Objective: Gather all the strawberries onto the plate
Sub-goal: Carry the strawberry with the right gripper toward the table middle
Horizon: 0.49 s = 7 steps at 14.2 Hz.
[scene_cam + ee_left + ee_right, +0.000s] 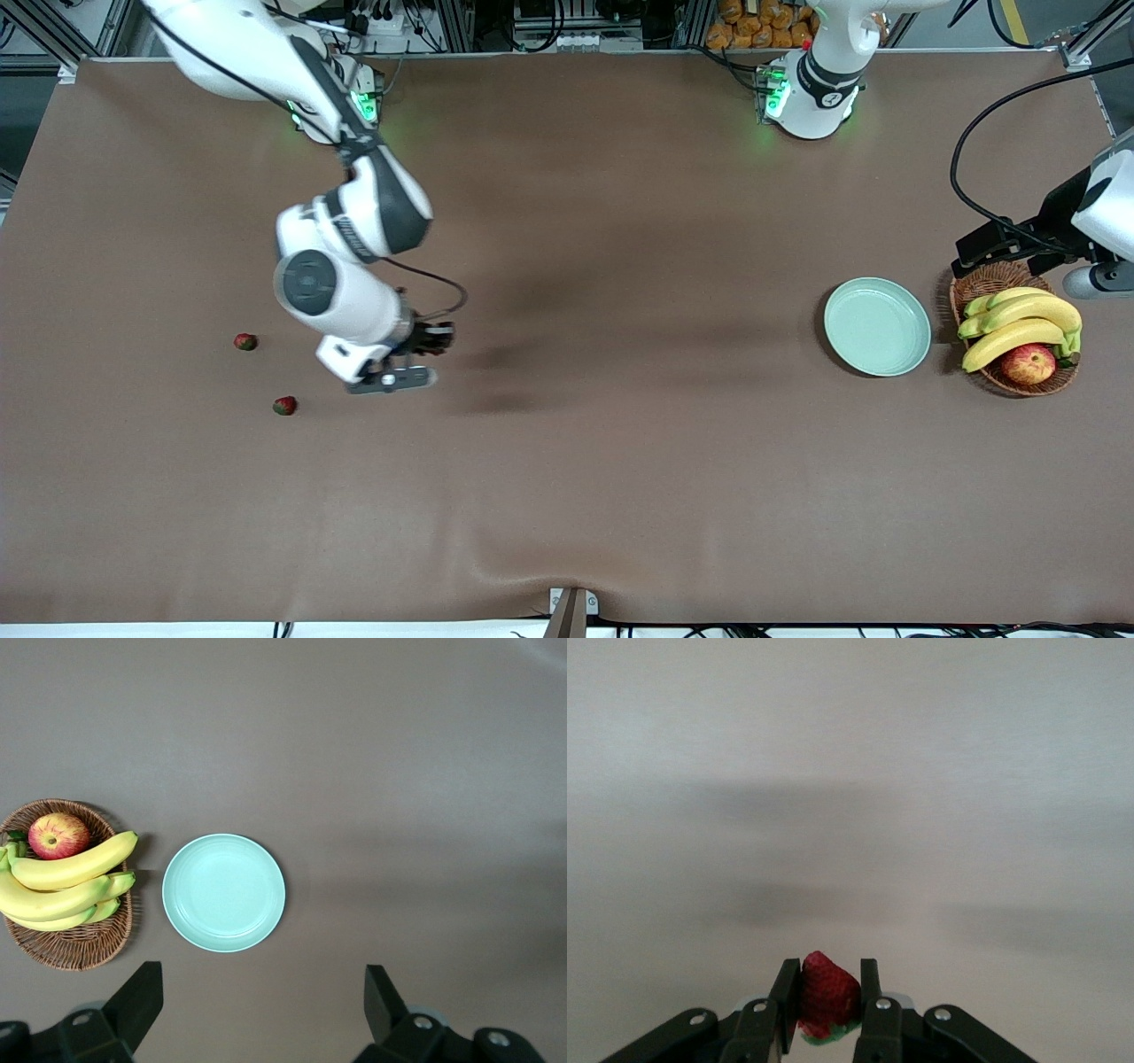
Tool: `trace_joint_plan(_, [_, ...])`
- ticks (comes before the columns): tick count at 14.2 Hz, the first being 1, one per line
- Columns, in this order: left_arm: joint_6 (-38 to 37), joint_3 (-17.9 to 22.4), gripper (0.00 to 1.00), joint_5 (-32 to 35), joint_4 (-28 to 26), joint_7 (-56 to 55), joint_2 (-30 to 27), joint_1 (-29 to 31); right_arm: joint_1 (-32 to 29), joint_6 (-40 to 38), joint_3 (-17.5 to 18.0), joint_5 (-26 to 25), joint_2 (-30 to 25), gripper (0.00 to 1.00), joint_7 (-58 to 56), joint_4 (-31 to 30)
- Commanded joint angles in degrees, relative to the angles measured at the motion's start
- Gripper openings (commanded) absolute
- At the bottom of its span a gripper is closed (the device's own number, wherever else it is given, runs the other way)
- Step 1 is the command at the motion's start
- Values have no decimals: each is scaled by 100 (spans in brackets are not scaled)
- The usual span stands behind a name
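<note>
Two strawberries lie on the brown table toward the right arm's end: one (245, 341), and one (284, 406) nearer the front camera. A third strawberry (827, 997), red with a green cap, is gripped between my right gripper's (827, 992) fingers. That right gripper (434, 339) hangs over bare table beside those two berries. The pale mint-green plate (877, 326) sits toward the left arm's end with nothing on it; it also shows in the left wrist view (223, 892). My left gripper (983, 248) is open and holds nothing, up high over the basket's edge (261, 997).
A brown wicker basket (979, 285) with bananas (1019, 323) and a red-yellow apple (1028, 363) stands beside the plate at the left arm's end. The basket also shows in the left wrist view (80, 948). Brown cloth covers the table between the right gripper and the plate.
</note>
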Motion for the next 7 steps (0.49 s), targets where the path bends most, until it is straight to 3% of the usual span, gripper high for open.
trace_joint_plan(1, [-66,-3,100,76,51,90,16,-29,450,-84,-54,31,682,0,879,856])
trace_joint_plan(4, [-66,-3,100,76,60,90,25,-21,978,240,-54,22,1157,0,1767,1366])
trace_joint_plan(7, [-66,-3,100,76,51,90,33,-38,1347,601,-46,31,1281,0,2261,1481])
